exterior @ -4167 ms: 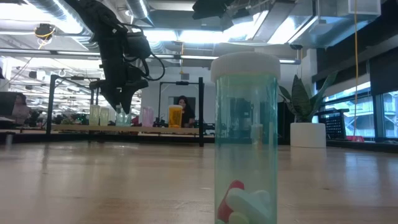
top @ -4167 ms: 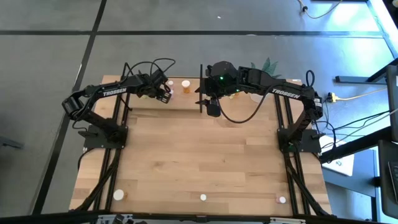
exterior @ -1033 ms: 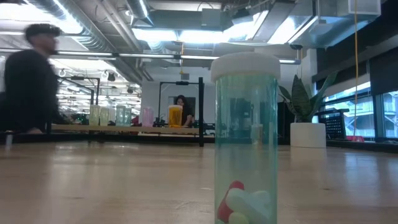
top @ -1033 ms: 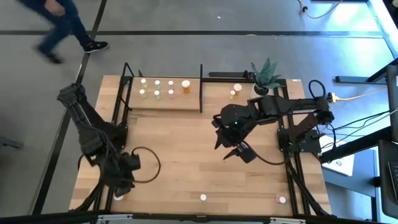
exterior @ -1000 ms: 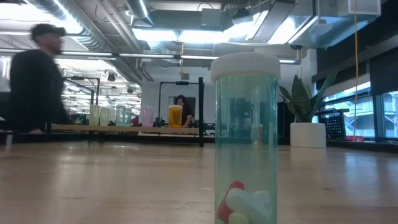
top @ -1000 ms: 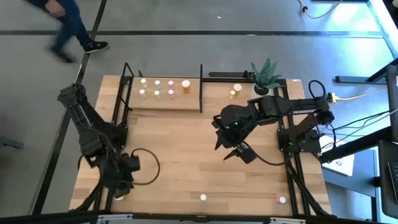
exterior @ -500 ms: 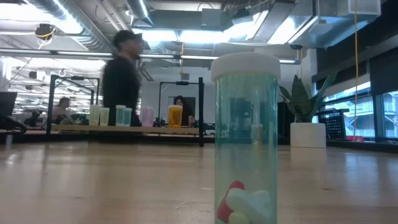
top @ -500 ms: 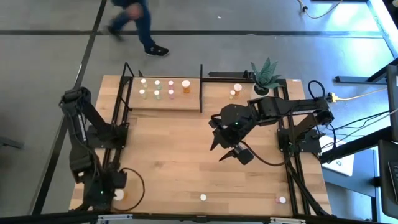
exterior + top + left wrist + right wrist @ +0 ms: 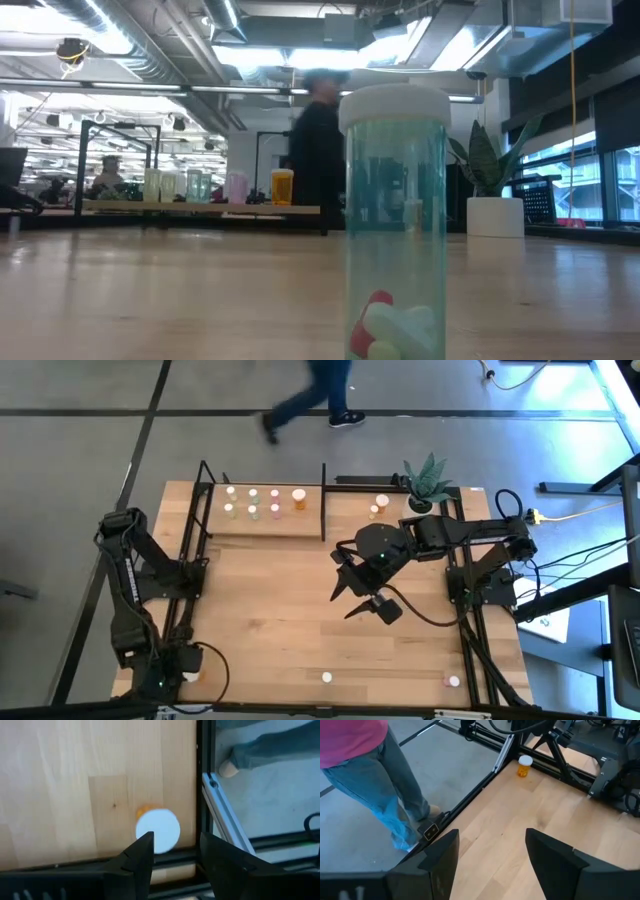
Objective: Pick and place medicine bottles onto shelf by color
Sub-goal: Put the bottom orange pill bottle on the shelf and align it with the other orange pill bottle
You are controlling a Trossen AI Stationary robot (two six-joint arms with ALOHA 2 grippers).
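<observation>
An orange medicine bottle with a white cap [image 9: 158, 830] stands on the table at the near left corner [image 9: 190, 676]. My left gripper [image 9: 175, 851] is open above it, and the cap shows just past one fingertip. My right gripper [image 9: 492, 855] is open and empty over the middle of the table [image 9: 348, 596]. The shelf [image 9: 265, 525] at the far left holds several bottles [image 9: 252, 502], seen far off in the low view [image 9: 200, 186]. A green bottle with pills [image 9: 394, 220] stands at the near edge [image 9: 326, 677].
Two more bottles [image 9: 378, 506] stand beside the white plant pot [image 9: 415, 503] at the far right. A pinkish bottle [image 9: 453, 681] stands at the near right. The table's black frame rail [image 9: 205, 795] runs beside the orange bottle. A person [image 9: 310, 390] walks on the floor beyond the far edge.
My left gripper has moved toward the near left corner and now sits over the orange bottle. My right gripper has moved toward the table's near edge. The person has walked from left to right past the far edge.
</observation>
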